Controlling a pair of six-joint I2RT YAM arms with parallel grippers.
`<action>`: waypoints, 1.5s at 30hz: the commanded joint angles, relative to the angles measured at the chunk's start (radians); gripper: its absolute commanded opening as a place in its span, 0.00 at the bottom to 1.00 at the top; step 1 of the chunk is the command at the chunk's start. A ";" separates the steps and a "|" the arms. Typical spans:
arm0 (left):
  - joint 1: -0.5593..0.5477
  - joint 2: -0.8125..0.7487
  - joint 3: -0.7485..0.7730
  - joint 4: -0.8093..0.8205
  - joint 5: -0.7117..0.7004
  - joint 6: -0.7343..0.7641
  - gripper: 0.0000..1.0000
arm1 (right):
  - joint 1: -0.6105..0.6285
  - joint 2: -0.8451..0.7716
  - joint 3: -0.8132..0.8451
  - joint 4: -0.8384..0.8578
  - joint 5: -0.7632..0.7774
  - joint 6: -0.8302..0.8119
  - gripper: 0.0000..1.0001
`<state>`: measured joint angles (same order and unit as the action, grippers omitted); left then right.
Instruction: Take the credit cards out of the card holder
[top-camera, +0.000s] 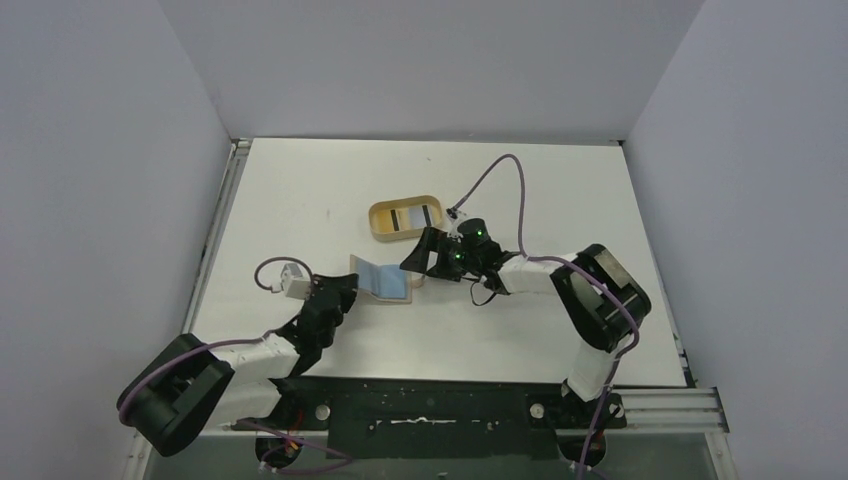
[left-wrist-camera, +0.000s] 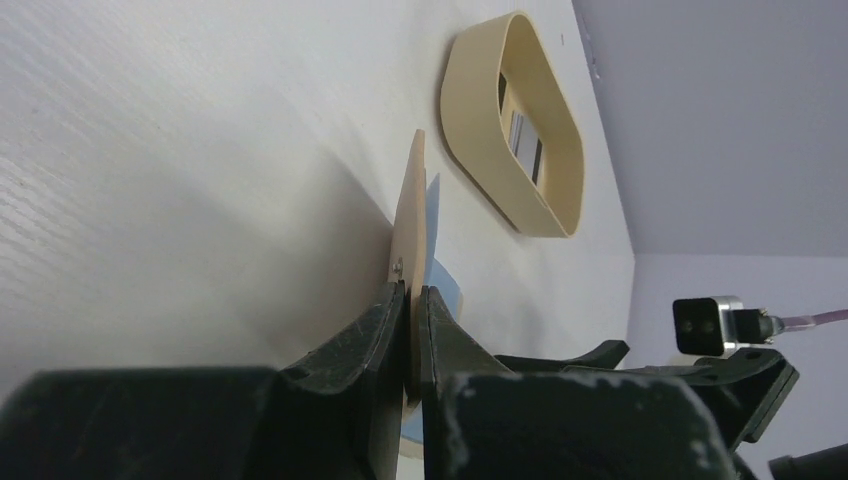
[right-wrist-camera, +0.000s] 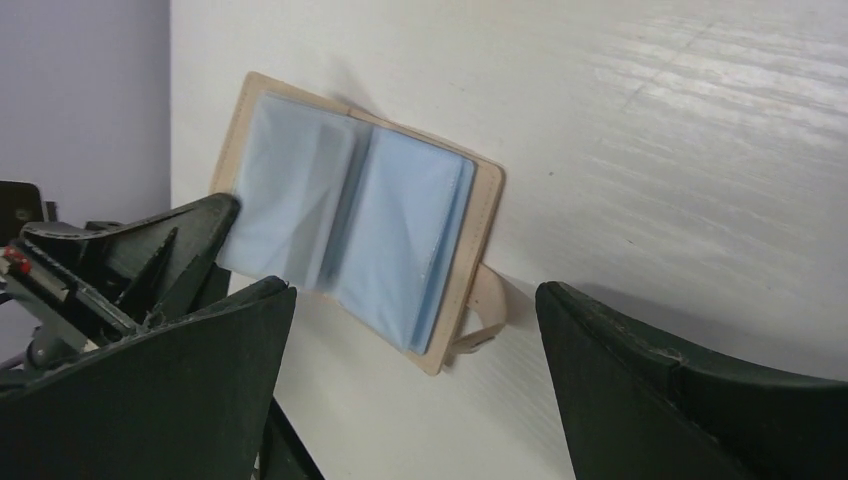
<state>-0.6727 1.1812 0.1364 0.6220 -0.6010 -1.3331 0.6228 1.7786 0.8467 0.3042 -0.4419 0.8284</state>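
The card holder (top-camera: 382, 279) lies open on the table, tan outside with light blue sleeves (right-wrist-camera: 360, 215) and a snap tab (right-wrist-camera: 487, 312). My left gripper (top-camera: 346, 284) is shut on its left tan cover (left-wrist-camera: 410, 220) and holds that edge raised; the jaws (left-wrist-camera: 412, 292) pinch the flap. My right gripper (top-camera: 420, 256) is open and empty, just right of the holder, its jaws wide apart (right-wrist-camera: 415, 335) facing the tab edge. The credit cards (top-camera: 407, 220), pale and bluish-grey, lie flat inside the tray; one shows in the left wrist view (left-wrist-camera: 522, 140). No card shows clearly in the sleeves.
The oval tan rimmed tray (top-camera: 378, 222) stands just behind the holder, close to the right gripper; it also shows in the left wrist view (left-wrist-camera: 470, 120). White walls close the table on three sides. A cable (top-camera: 500, 175) loops above the right arm.
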 joint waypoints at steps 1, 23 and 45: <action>0.051 -0.001 -0.016 0.172 0.060 -0.145 0.00 | 0.003 0.032 -0.021 0.301 -0.032 0.118 0.96; 0.128 0.253 0.006 0.661 0.245 -0.311 0.00 | -0.008 0.182 -0.106 0.612 -0.049 0.287 0.97; 0.140 0.102 0.012 0.499 0.257 -0.296 0.00 | -0.029 0.258 -0.135 1.019 -0.132 0.418 0.98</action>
<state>-0.5392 1.2560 0.1162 1.0119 -0.3573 -1.6157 0.6006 1.9995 0.6895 1.0668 -0.5339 1.1957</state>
